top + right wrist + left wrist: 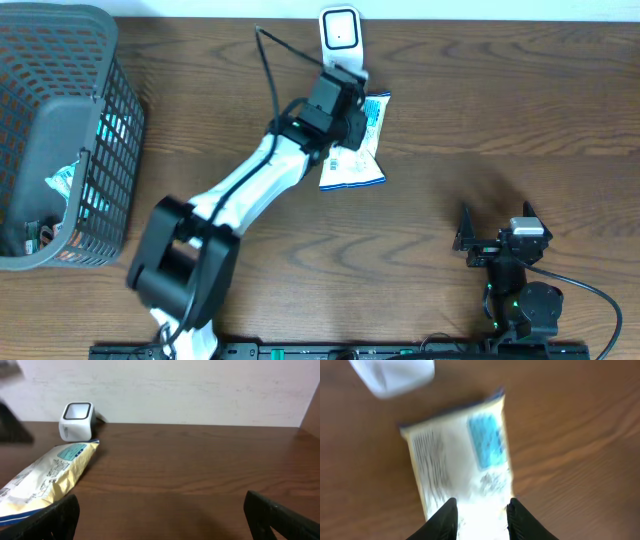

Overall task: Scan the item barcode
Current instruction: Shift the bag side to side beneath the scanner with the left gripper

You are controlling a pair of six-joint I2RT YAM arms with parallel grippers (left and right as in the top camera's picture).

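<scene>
Black fingers [445, 519] of the left gripper [482, 510] fill the bottom edge of the left wrist view. The near end of a snack packet [460, 460] sits between them. The jaws stand narrowly apart on either side of it, but the view is blurred and I cannot tell whether they press on it. The packet is white and pale yellow, with a blue panel and lines of small print.

From overhead, the packet lies in the upper centre of the frame on a dark wooden surface [480, 110], partly hidden under the left arm's wrist. That arm reaches up from the lower left. A small white barcode scanner [340, 30] stands at the top centre, just beside the packet's far end. In the right wrist view, the packet's far end lies on the surface just in front of the scanner.

The right gripper [497, 212] sits in the lower right of the overhead view, well apart from the packet. Its jaws are spread wide with nothing between them. A grey mesh basket [100, 130] fills the upper left corner and holds a few packaged goods.
</scene>
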